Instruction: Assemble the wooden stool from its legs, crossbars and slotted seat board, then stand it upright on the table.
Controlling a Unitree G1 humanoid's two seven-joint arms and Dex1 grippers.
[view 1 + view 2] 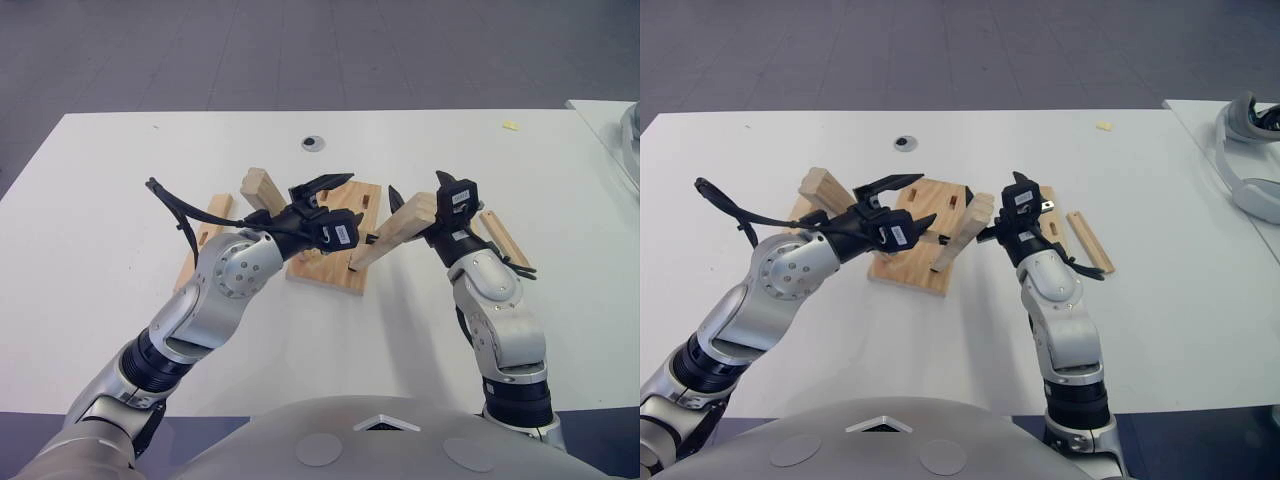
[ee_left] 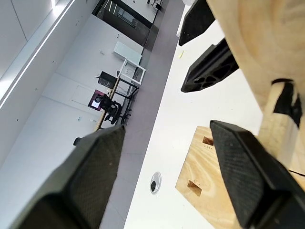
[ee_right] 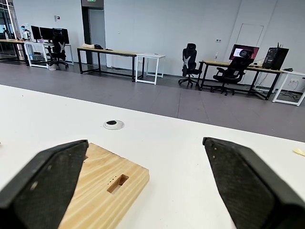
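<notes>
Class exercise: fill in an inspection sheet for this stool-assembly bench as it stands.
Surface: white table, flat.
Job's things: seat board flat; slotted wooden piece and wooden block to its left; thin crossbar to its right.
Clutter: yellow scrap, far edge.
Grippers: left gripper open above the board; right gripper open and empty beside a tilted wooden leg.
Cables: black cable loops out behind left gripper.
Surroundings: grey floor; headset on neighbouring table.

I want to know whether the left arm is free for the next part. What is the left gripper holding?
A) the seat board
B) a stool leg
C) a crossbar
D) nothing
D: the left gripper hangs above the seat board with its fingers spread wide and only open space between them.
</notes>
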